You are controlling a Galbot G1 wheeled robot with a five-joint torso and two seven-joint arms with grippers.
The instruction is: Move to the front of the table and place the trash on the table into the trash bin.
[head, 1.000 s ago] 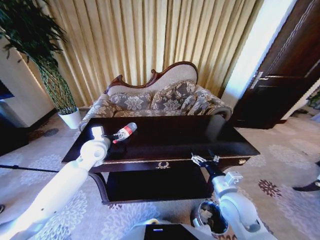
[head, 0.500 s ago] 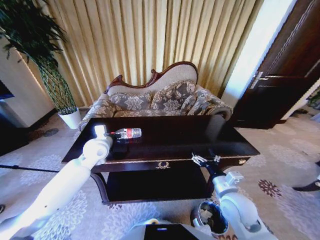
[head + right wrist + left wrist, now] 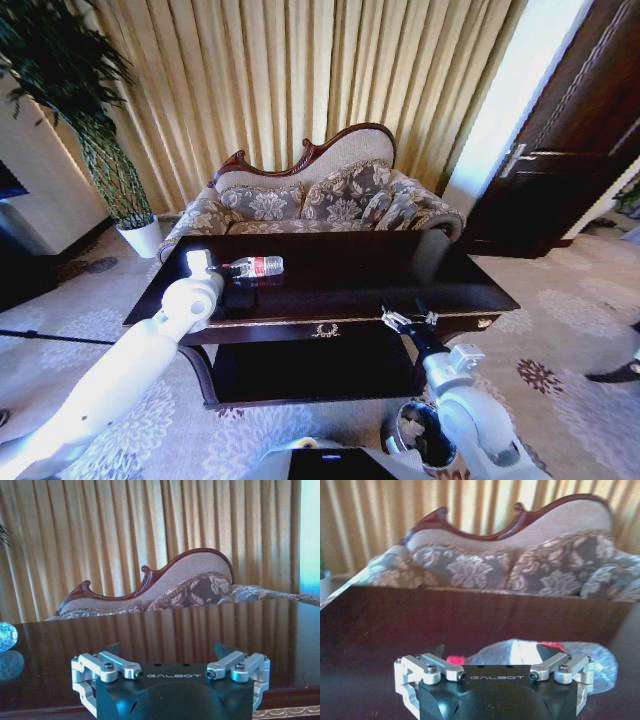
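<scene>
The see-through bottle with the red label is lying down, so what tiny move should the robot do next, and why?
Probably ease the left tool forward and close on the clear plastic bottle. The bottle lies on its side on the dark glossy table, just ahead of the spread fingers, not yet gripped.

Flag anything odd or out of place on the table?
One item: a plastic bottle lies on its side on the table, near its left end, just ahead of the left gripper. Nothing spilled or damaged.
</scene>
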